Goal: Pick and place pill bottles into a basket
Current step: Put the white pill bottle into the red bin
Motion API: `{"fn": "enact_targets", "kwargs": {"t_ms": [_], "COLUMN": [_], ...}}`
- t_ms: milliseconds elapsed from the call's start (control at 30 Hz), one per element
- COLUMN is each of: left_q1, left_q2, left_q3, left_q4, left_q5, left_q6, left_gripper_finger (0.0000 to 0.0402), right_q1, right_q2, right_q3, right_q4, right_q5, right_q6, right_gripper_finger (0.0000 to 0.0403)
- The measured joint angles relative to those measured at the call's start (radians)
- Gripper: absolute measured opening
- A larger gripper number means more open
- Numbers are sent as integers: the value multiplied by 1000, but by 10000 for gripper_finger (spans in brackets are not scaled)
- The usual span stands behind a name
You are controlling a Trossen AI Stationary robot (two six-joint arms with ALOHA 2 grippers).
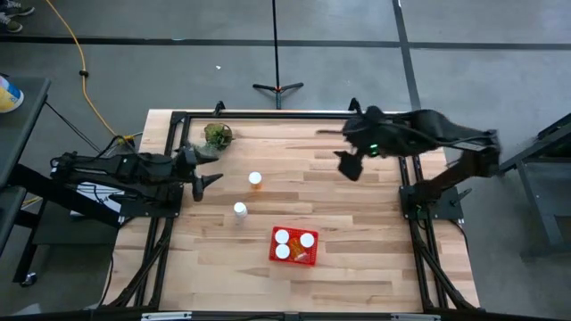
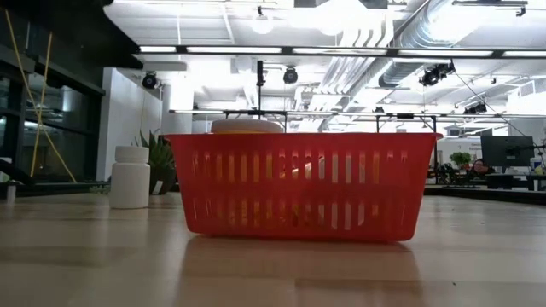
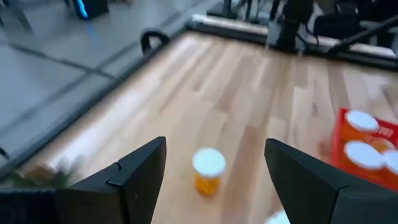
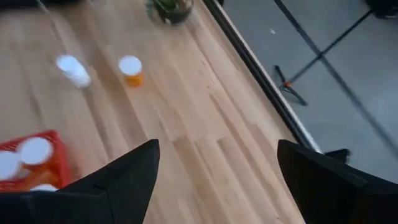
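Sitting toward the near middle of the wooden table, the red basket holds three pill bottles, their white caps showing from above. Two more bottles stand outside it on the bare wood: an orange one with a white cap at about 11 o'clock from the basket, and a white one at about 10 o'clock, nearer to it. From table height the basket's perforated wall fills the middle, with the white bottle upright beside it.

At the table's left edge, the left gripper has its fingers spread wide with nothing between them; the orange bottle is at its 3 o'clock, near but apart. At 1 o'clock from the basket, well apart, the right gripper hangs over the wood, fingers also wide open and empty. A small green plant sits at the far-left corner.
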Motion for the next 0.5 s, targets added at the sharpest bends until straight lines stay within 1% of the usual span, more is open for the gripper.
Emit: {"fn": "enact_targets", "kwargs": {"t_ms": [100, 233, 300, 367, 433, 500], "left_q1": [0, 0, 0, 0, 0, 0], "left_q2": [28, 94, 130, 161, 195, 221], "left_q3": [0, 0, 0, 0, 0, 0], "left_q4": [-34, -104, -120, -151, -173, -196], "left_q5": [69, 238, 326, 382, 418, 425], "left_q6": [-91, -214, -243, -250, -251, -246], "left_gripper_finger": [308, 308, 308, 307, 308, 307], "right_q1": [-5, -3, -3, -3, -3, -3], "right_q2": [-107, -185, -197, -198, -196, -196], "right_q3": [-119, -214, -233, -235, -234, -234], "right_q4": [85, 127, 135, 137, 151, 169], "right_q5": [-44, -81, -100, -108, -109, -108], "right_q6": [1, 28, 31, 31, 30, 27], "right_gripper_finger": [317, 317, 317, 316, 316, 316]}}
